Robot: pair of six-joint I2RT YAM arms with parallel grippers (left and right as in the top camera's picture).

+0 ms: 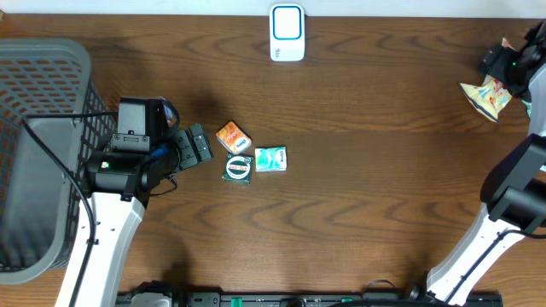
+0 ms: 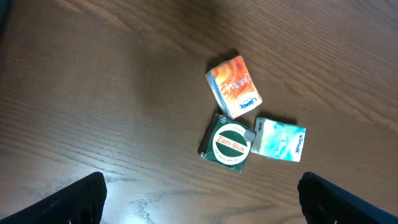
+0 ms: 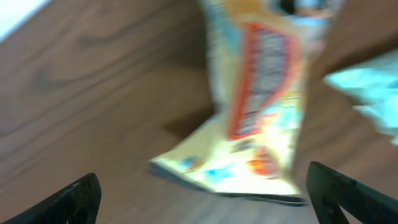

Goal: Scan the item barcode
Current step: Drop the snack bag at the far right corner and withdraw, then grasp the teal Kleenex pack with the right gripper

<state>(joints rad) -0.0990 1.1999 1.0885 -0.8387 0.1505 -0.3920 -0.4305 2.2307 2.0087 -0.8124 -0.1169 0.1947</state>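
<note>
A white barcode scanner [image 1: 287, 32] stands at the table's far edge. A yellow snack bag [image 1: 486, 95] with red print lies at the far right; in the right wrist view the bag [image 3: 261, 106] is blurred, just ahead of my right gripper [image 3: 205, 199]. That gripper [image 1: 509, 62] is open and grips nothing. Three small items lie mid-table: an orange packet [image 2: 234, 87], a green Zam-Buk box [image 2: 229, 144] and a teal packet [image 2: 278, 139]. My left gripper [image 2: 204, 200] is open, short of them, with bare wood between its fingers [image 2: 81, 199].
A grey mesh basket [image 1: 43, 68] fills the left side, beside the left arm. A pale teal shape [image 3: 367, 93] shows blurred to the right of the bag. Brown wood table [image 1: 384, 213] lies between the two arms.
</note>
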